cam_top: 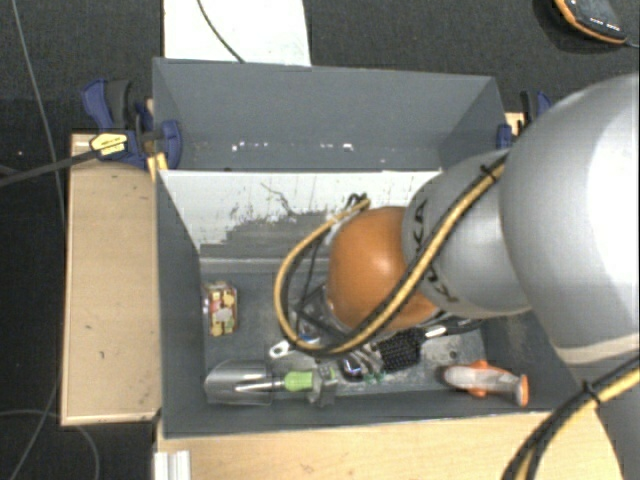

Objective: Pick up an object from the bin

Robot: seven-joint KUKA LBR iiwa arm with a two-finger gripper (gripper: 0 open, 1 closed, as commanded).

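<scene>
My gripper (322,350) is low over the front middle of the bin, mostly hidden under the arm's orange cover. Just in front of it, along the front wall, lies a tool with a clear handle and a green collar (262,382). A black bristly brush (401,350) lies right beside the gripper on its right. Small dark and metal bits crowd around the gripper's tip, and I cannot make out what is between its parts.
A small clear box with coloured contents (220,308) stands at the left wall. An orange-and-white tool (487,380) lies in the front right corner. The arm and its looping cable cover the bin's right half; the back left floor is bare.
</scene>
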